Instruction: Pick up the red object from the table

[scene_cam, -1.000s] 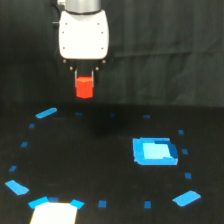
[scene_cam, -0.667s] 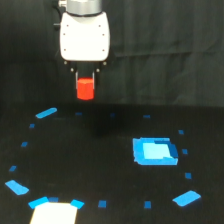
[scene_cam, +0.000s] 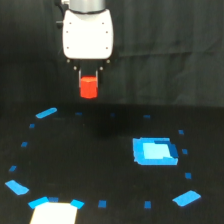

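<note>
You have the white arm (scene_cam: 87, 32) hanging at the top of the exterior view, left of centre, with its rounded housing facing the camera. Below the housing, the gripper (scene_cam: 89, 80) points straight down, and its two dark fingers (scene_cam: 80, 79) are closed in on the red object (scene_cam: 88, 87), one on each side of the block's upper part. The gap between them is only as wide as the block itself. The block sits upright in the grip, its lower half showing below the fingertips, and it is lifted well clear of the table (scene_cam: 100, 150).

The table is a flat black surface filling the lower half of the view, and behind it you see a dark curtain-like backdrop (scene_cam: 165, 55) with faint vertical folds.

On the table, the largest mark is a blue square patch (scene_cam: 155, 151) toward the exterior view's right, paler in its middle. A bright white patch (scene_cam: 54, 213) lies at the bottom edge on the exterior view's left, with blue tape at its upper corners. Small blue tape marks (scene_cam: 46, 113) ring the surface in a loose circle, some long and slanted, others tiny squares.
</note>
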Available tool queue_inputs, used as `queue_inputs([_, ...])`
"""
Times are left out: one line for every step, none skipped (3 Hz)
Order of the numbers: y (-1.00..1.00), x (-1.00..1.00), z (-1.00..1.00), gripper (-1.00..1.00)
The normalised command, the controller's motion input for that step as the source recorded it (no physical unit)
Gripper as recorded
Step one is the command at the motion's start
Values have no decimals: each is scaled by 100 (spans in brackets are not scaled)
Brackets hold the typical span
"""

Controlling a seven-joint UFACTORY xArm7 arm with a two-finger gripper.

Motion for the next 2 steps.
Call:
queue_inputs([-7, -3, 57, -100])
queue_inputs([-28, -4, 48, -100])
